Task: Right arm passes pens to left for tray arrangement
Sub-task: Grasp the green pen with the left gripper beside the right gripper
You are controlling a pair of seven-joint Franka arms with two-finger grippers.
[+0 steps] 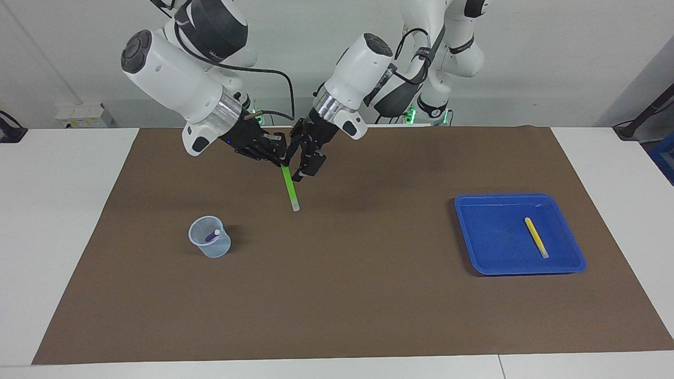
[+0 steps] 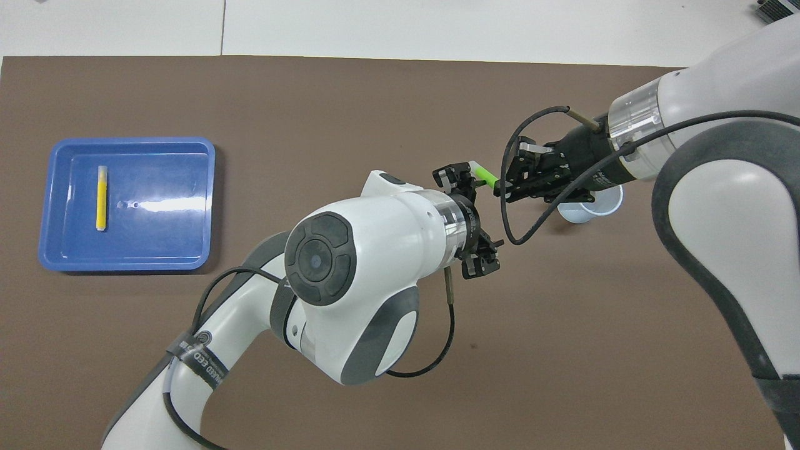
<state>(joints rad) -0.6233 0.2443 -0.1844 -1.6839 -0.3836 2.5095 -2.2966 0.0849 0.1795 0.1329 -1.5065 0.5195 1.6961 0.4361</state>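
Brown mat (image 1: 337,295) covers the worktop (image 1: 63,210). On it, toward the left arm's end, sits the blue tray (image 1: 489,252) with the yellow pen (image 1: 536,237) inside. A clear cup (image 1: 209,243) holds the purple pen (image 1: 212,235). Over the mat, the right gripper (image 1: 278,155) pinches the green pen (image 1: 289,188). Beside it, the left gripper (image 1: 301,160) spreads wide around the pen.

Two jointed arms with glossy white shells are seen, each joint capped with a dark grey round disc. A polished silver ring is fitted at each wrist, with a black gripper at its end: the right gripper (image 1: 278,152), marked by a small blue light, and the left gripper (image 1: 304,158). Black cables are looped alongside both wrists.
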